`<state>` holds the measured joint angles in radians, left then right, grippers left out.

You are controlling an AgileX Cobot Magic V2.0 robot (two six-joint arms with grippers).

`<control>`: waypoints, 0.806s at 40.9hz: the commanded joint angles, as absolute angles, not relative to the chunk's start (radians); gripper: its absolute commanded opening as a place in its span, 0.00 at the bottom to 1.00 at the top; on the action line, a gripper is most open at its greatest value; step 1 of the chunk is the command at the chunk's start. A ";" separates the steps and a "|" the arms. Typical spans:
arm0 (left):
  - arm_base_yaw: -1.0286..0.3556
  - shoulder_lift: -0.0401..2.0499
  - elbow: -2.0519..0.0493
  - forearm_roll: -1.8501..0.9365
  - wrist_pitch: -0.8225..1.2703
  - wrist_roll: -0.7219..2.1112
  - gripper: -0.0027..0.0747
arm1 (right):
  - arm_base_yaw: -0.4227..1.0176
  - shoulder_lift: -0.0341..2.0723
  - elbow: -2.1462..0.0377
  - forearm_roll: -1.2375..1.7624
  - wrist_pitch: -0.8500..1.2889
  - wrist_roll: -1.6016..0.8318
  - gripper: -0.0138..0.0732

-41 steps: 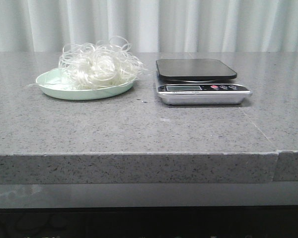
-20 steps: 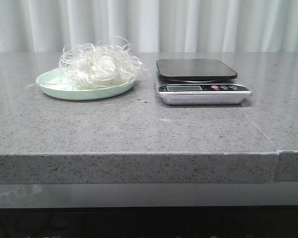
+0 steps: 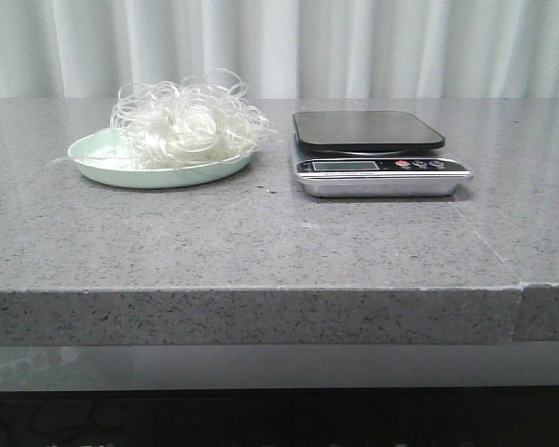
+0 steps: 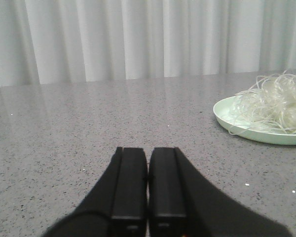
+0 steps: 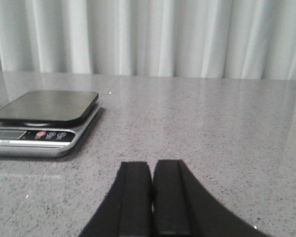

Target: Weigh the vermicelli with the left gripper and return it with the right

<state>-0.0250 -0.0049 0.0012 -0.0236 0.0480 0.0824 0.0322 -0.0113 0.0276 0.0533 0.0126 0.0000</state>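
Observation:
The vermicelli (image 3: 186, 123), a fluffy tangle of thin white strands, lies on a pale mint-green plate (image 3: 102, 169) at the back left of the grey table. It also shows in the left wrist view (image 4: 278, 103) on the plate (image 4: 227, 112). A kitchen scale (image 3: 373, 149) with a black platform stands to the plate's right, its platform bare; it also shows in the right wrist view (image 5: 44, 116). My left gripper (image 4: 148, 150) is shut and empty, low over the table, well short of the plate. My right gripper (image 5: 152, 164) is shut and empty, apart from the scale. Neither gripper shows in the front view.
The grey speckled table (image 3: 261, 242) ends in a front edge near the camera, with a seam at the right (image 3: 520, 307). A white curtain (image 3: 279, 47) hangs behind the table.

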 commanded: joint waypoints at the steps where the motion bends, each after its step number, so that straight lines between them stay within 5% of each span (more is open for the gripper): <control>1: -0.030 -0.024 0.010 -0.034 -0.029 0.074 0.22 | 0.018 -0.028 0.019 0.000 -0.085 0.047 0.34; 33: -0.030 -0.024 0.010 -0.034 -0.029 0.074 0.22 | 0.027 -0.027 0.019 -0.029 -0.104 0.047 0.34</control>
